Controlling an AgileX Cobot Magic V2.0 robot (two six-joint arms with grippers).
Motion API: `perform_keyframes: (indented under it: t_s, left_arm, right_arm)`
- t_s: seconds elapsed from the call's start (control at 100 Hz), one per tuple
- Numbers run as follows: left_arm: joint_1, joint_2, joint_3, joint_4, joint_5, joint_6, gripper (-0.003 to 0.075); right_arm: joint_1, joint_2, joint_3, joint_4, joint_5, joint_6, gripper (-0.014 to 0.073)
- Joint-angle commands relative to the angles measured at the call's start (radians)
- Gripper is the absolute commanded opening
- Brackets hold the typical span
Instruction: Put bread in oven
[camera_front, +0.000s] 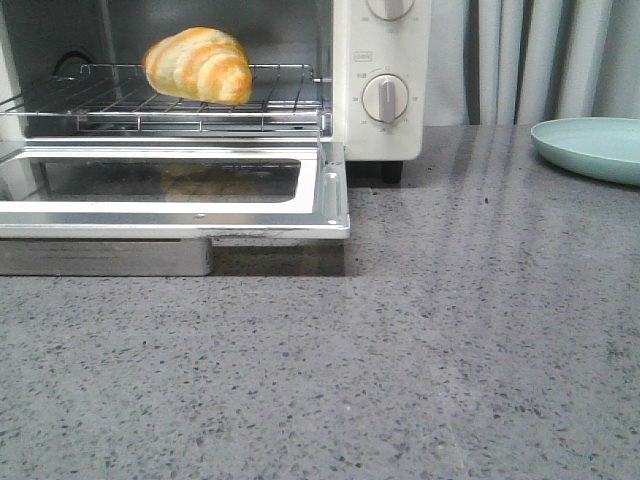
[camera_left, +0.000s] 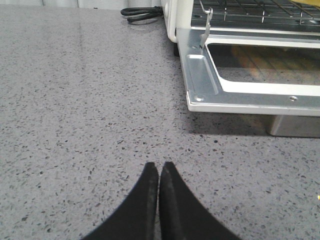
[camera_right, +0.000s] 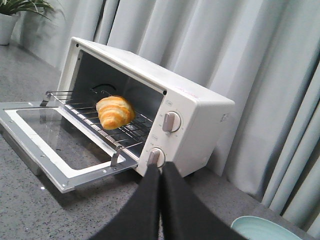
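Observation:
The bread, a golden striped croissant roll, lies on the wire rack inside the cream-white oven; it also shows in the right wrist view. The oven's glass door hangs fully open, flat over the counter. My left gripper is shut and empty, low over the grey counter, apart from the door's corner. My right gripper is shut and empty, held above the counter in front of the oven's dial panel. Neither gripper shows in the front view.
A pale green plate sits at the back right of the counter, also in the right wrist view. A black power cord lies behind the oven. A potted plant stands far off. Grey curtains hang behind.

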Motion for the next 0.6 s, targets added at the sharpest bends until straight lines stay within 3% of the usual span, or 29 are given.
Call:
perform_keyframes:
  t_s: [0.0,0.13,0.31,0.38,0.59]
  left_arm:
    - [0.002,-0.03,0.024,-0.001,-0.051,-0.008,-0.0021]
    - [0.002,-0.03,0.024,-0.001,-0.051,-0.008,-0.0021]
    - [0.002,-0.03,0.024,-0.001,-0.051,-0.008,-0.0021]
    - [0.002,-0.03,0.024,-0.001,-0.051,-0.008,-0.0021]
    - [0.002,-0.03,0.024,-0.001,-0.051,-0.008,-0.0021]
  right_arm:
    - [-0.001,0.014,-0.022,-0.02,-0.03,-0.006,-0.0048]
    - [-0.001,0.014,-0.007,-0.054,0.158,-0.006,-0.0048]
    - [-0.061,0.014,0.07,0.024,0.175,0.089,-0.0048]
    - [-0.137,0.014,0.088,0.076,0.145,0.08,-0.0048]
    - [-0.425,0.016,0.212,0.279,-0.13,0.081,-0.0048]
